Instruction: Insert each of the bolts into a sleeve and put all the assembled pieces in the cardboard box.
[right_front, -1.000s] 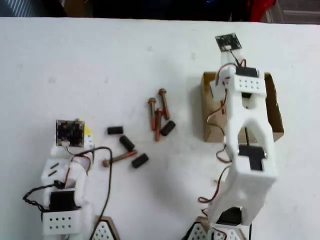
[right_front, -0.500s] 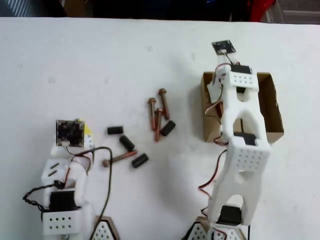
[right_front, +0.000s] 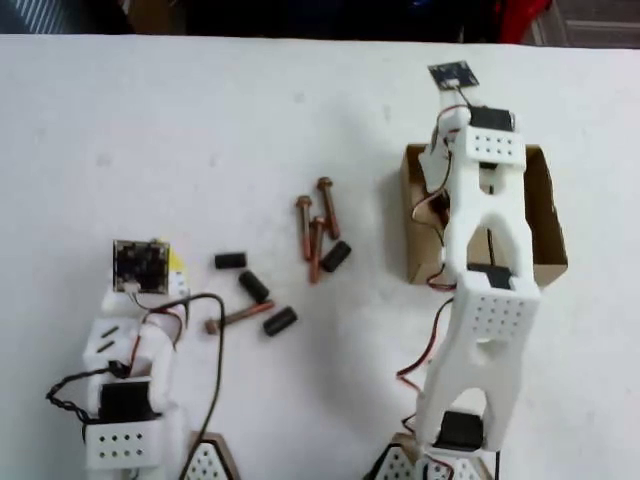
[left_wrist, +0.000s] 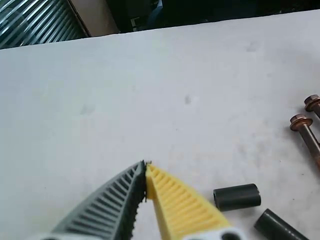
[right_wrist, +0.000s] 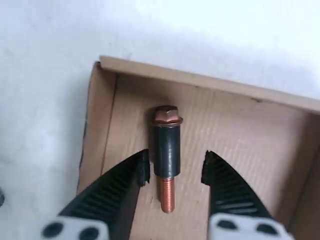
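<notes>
Copper-coloured bolt in its black sleeve (right_wrist: 166, 150) lies flat on the cardboard box (right_wrist: 200, 80) floor, between the spread jaws of the right gripper (right_wrist: 175, 167) and touching neither. It is small, rigid, probably dense and smooth, and best pinched across the sleeve. Beside the loose sleeves (left_wrist: 237, 196), the left gripper (left_wrist: 146, 172) is closed on nothing.

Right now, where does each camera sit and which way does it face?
High view: fixed overhead, looking down on table, arms, bolts, sleeves, box.
Left wrist view: looks across the table past the shut left gripper.
Right wrist view: looks down into the box; open right gripper flanks a sleeved bolt.
Shared: high and left wrist both show loose bolts and sleeves.
</notes>
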